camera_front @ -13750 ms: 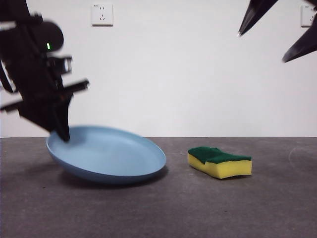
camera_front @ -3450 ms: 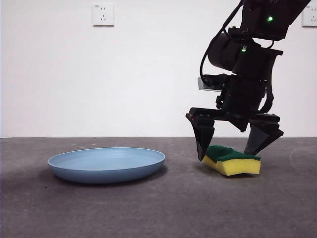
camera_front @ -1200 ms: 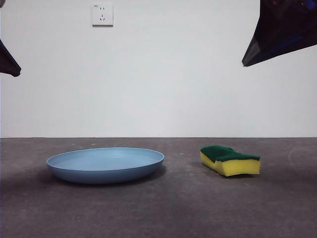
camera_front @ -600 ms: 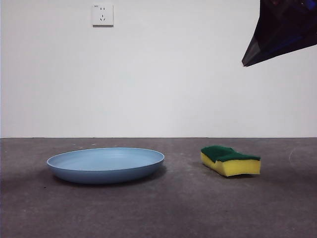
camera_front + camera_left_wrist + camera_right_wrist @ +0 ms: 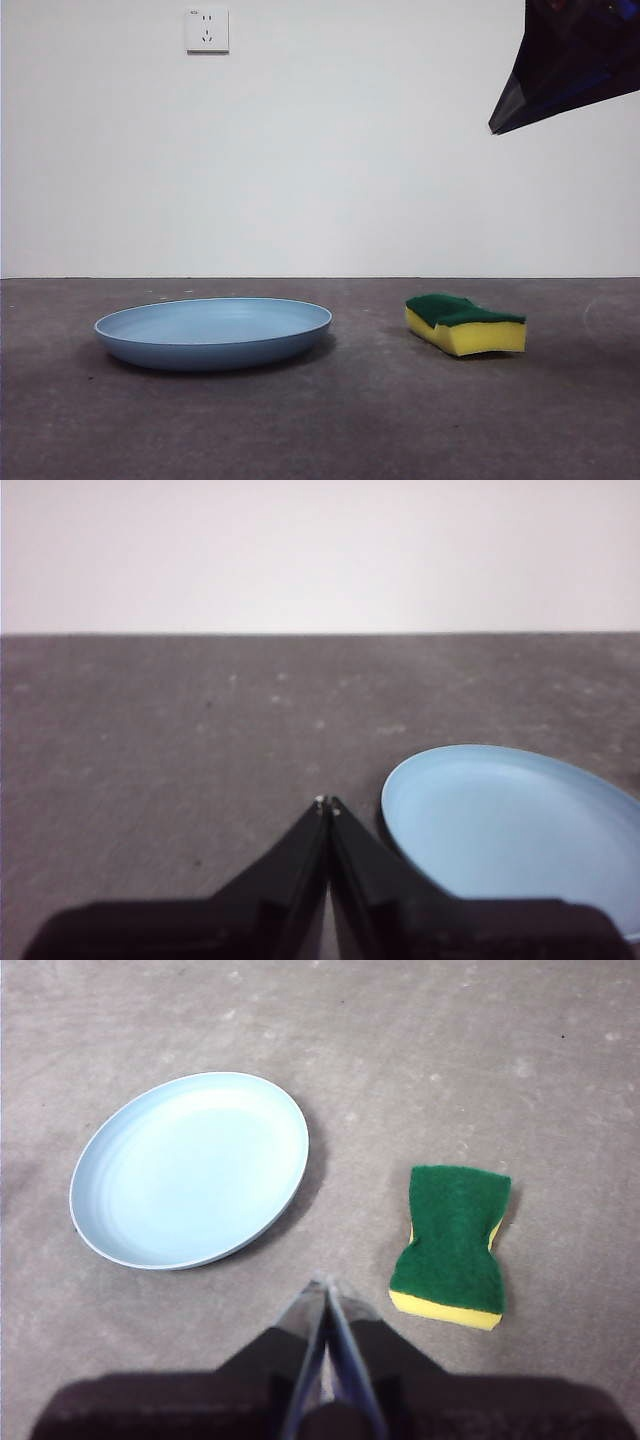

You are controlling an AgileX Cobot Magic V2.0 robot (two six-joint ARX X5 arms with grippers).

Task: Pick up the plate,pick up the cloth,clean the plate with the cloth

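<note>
The plate (image 5: 213,331) sits flat on the gray bench (image 5: 330,430). It is light blue, round and shallow, with a low rim. Nothing is in it; the inside is bare and smooth.

The cloth (image 5: 465,323) is really a small sponge, yellow with a dark green top. It lies on the bench beside the plate, with a gap of bare bench between them. Its green side faces up. It does not touch the plate.

The right end effector (image 5: 326,1285) hangs high above the bench, over the sponge's side. Its two black jaws are pressed together and hold nothing. From the front, a big dark piece of an arm (image 5: 570,60) shows at the top corner, above the sponge.

The left end effector (image 5: 326,802) is up off the bench too, well away from the plate. Its jaws are also pressed tight together, with nothing between them.

A white wall socket (image 5: 207,29) is on the wall behind.
</note>
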